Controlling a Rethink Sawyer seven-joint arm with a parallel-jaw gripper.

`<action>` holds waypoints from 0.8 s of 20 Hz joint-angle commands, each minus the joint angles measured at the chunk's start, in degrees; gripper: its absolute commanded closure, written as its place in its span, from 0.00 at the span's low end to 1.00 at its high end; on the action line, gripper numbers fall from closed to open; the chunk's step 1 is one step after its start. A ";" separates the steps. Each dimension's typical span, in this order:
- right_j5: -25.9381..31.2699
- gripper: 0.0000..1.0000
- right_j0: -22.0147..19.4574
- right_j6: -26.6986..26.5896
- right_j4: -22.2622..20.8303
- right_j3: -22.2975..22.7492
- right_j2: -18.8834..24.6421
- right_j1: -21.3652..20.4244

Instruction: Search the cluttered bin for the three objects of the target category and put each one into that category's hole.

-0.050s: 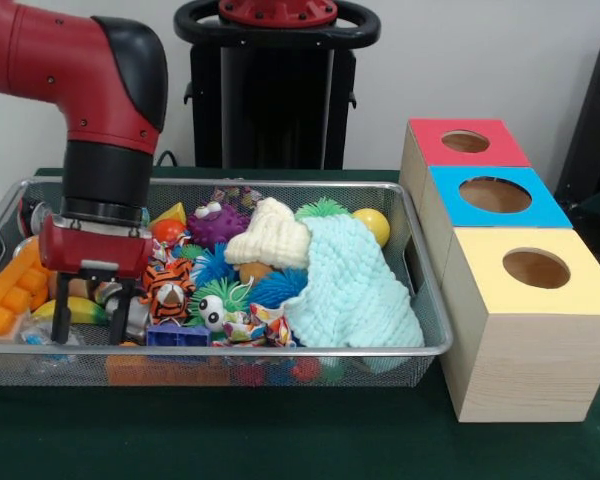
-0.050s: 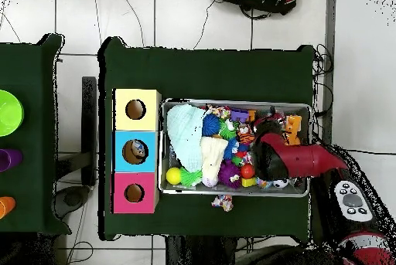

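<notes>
My gripper (image 1: 90,322) is lowered into the left end of the wire bin (image 1: 280,352), open, its two black fingers (image 1: 60,320) straddling a yellow-green banana (image 1: 77,311). A metallic item (image 1: 132,318) lies by the right finger. A tiger toy (image 1: 167,285), a purple spiky ball (image 1: 215,225), a cream knit hat (image 1: 270,240) and a mint knit cloth (image 1: 350,290) fill the bin's middle and right. In the overhead view the arm (image 2: 298,160) covers the gripper over the bin (image 2: 232,103). Three wooden boxes have a red-topped hole (image 1: 465,141), a blue-topped hole (image 1: 495,194) and a yellow-topped hole (image 1: 536,268).
An orange plastic block (image 1: 10,295) lies against the bin's left wall and a yellow ball (image 1: 373,225) at the back right. A small toy (image 2: 223,202) lies on the green table outside the bin. A second table with a green bowl (image 2: 8,112) stands apart.
</notes>
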 commanded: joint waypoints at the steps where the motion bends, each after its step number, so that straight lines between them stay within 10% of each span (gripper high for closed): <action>1: -2.19 0.00 2.79 9.40 2.83 -1.68 -6.94 2.32; 16: 14.61 0.00 -0.35 3.42 4.98 -4.82 -1.38 3.87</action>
